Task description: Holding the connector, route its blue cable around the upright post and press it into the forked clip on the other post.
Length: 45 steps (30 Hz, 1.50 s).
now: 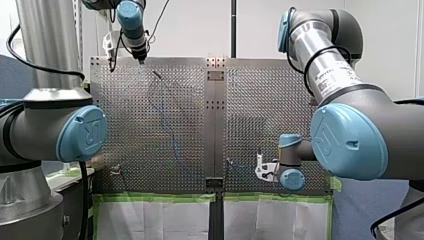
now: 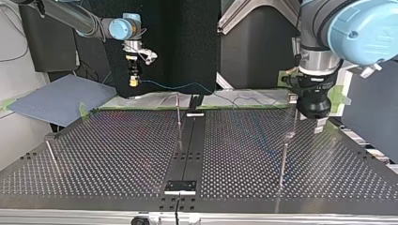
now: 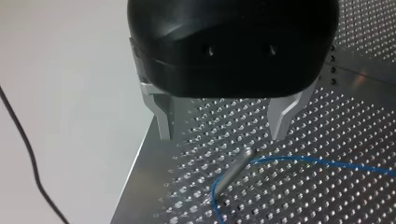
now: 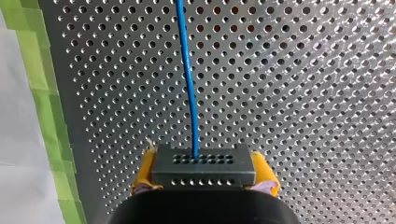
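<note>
My right gripper (image 4: 204,179), yellow pads clamped on a dark grey perforated connector block (image 4: 203,163), sits lower right in the front view. Its thin blue cable (image 4: 189,84) runs diagonally toward the slim upright metal post (image 3: 236,168) at upper left, just ahead of my left gripper (image 3: 222,135), whose metal fingers are spread and empty.

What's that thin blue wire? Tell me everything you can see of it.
The blue cable is thin, smooth and plastic-looking. One end goes into the top of a dark connector dotted with small holes, which is clamped between the yellow pads of my right gripper. From there the cable runs away over the perforated table. Further along it bends at a slim metal post below my left gripper, whose open fingers do not touch it.
</note>
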Each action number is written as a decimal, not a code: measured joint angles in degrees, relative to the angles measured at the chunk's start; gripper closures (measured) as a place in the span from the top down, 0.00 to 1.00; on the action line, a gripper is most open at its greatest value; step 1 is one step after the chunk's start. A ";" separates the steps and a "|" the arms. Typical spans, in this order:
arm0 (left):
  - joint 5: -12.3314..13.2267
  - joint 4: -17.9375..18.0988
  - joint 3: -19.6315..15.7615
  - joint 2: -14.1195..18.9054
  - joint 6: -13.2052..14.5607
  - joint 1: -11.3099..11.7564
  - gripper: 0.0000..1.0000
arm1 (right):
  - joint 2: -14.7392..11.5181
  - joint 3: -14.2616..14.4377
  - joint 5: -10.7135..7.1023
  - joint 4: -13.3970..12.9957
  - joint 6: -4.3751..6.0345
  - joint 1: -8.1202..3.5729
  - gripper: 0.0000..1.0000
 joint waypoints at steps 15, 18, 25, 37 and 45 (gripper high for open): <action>1.40 7.71 -7.72 -0.66 3.28 -1.54 1.00 | 0.00 -0.03 -0.12 0.18 1.22 0.21 0.00; 1.13 9.16 -9.16 -1.86 4.72 -2.35 1.00 | 0.01 -0.02 -0.21 0.39 1.34 0.25 0.00; -1.40 12.53 -12.50 -5.12 8.06 -5.43 1.00 | -0.01 -0.01 -0.26 0.71 1.76 0.30 0.00; -6.83 17.99 -9.97 -10.59 13.53 -10.89 1.00 | -0.01 -0.01 -0.26 0.47 2.46 0.36 0.00; -10.75 21.90 -6.07 -14.51 17.45 -14.81 1.00 | -0.02 -0.01 -0.34 0.29 3.00 0.30 0.00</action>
